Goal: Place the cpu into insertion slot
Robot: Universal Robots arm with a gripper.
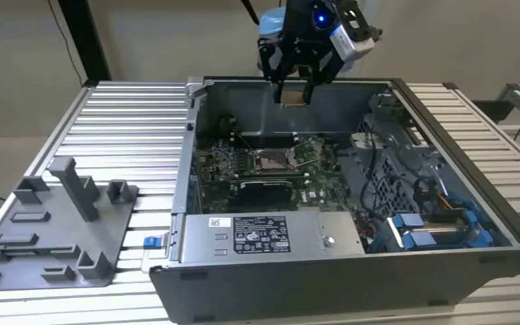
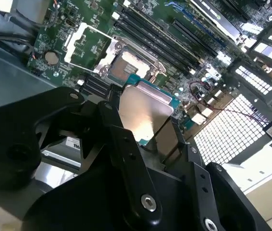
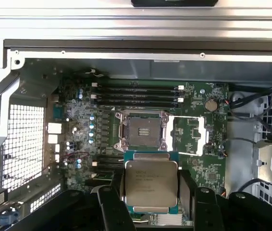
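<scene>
My gripper (image 1: pixel 294 95) hangs above the open computer case, shut on the cpu (image 3: pixel 151 183), a thin silver-grey square on a teal carrier held between the black fingers (image 2: pixel 126 149). The cpu also shows in the second wrist view (image 2: pixel 143 110) and as a small pale square in the exterior view (image 1: pixel 292 95). The insertion slot (image 3: pixel 142 132) lies below on the green circuit board, its silver frame hinged open to one side. It appears in the exterior view (image 1: pixel 273 160) and the second wrist view (image 2: pixel 126 65). The cpu is well above the slot, not touching it.
The grey case wall (image 1: pixel 332 84) rings the board. A grey box with a white label (image 1: pixel 265 233) sits at the front. Cables and blue parts (image 1: pixel 422 230) fill the exterior view's right of the case. A grey fixture tray (image 1: pixel 52 230) lies on the slatted table.
</scene>
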